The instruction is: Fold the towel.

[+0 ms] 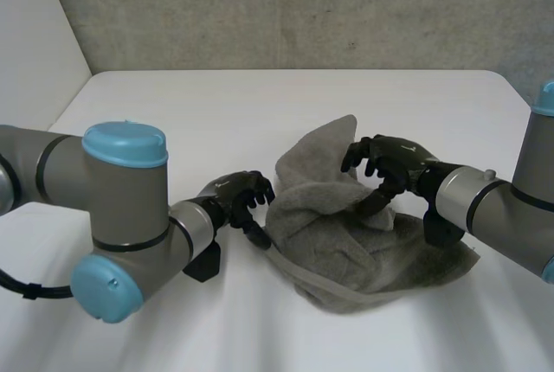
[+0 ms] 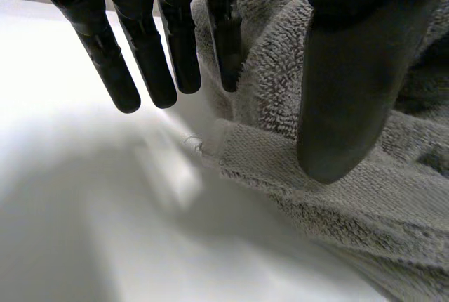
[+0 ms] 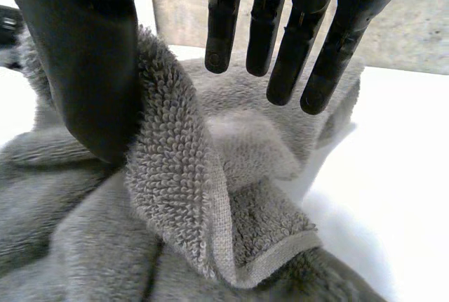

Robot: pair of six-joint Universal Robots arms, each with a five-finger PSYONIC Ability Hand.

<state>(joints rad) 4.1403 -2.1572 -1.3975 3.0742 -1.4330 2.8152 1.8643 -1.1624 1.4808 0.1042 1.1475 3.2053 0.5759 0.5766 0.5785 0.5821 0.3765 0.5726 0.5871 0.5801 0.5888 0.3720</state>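
Right hand (image 1: 391,161) hangs above towel (image 1: 346,246), left hand (image 1: 241,195) beside.

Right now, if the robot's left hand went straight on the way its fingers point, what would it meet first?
Probably the grey towel: the left hand points at its hemmed edge, fingers just short of it. Depth is unclear; the table may come first.

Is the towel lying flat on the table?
No, the towel sits in a crumpled heap on the table, with folds standing up.
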